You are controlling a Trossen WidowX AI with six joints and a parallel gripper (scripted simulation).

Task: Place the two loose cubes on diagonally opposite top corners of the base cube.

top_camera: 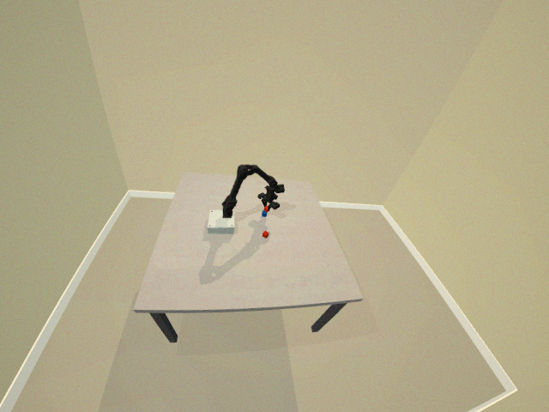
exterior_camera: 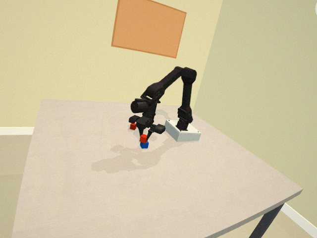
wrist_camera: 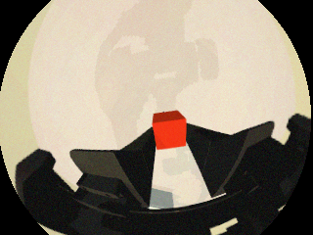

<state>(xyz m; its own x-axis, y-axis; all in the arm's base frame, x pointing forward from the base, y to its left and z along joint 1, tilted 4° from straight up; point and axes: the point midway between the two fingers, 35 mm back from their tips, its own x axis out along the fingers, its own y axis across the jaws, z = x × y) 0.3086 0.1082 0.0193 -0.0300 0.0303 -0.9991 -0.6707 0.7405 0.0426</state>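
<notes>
My gripper (top_camera: 266, 207) (exterior_camera: 143, 137) (wrist_camera: 168, 128) is shut on a red cube (top_camera: 266, 208) (exterior_camera: 143, 138) (wrist_camera: 170, 129). It holds the cube just above the blue base cube (top_camera: 264, 214) (exterior_camera: 144, 145), which stands on the table (top_camera: 248, 275) (exterior_camera: 107, 194). I cannot tell if the two cubes touch. In the wrist view the held cube hides the blue cube. A second red cube (top_camera: 265, 233) (exterior_camera: 132, 126) lies loose on the table, apart from the blue cube.
The arm's white base plate (top_camera: 220, 221) (exterior_camera: 183, 132) stands on the table near the cubes. An orange panel (exterior_camera: 148, 28) hangs on the wall behind.
</notes>
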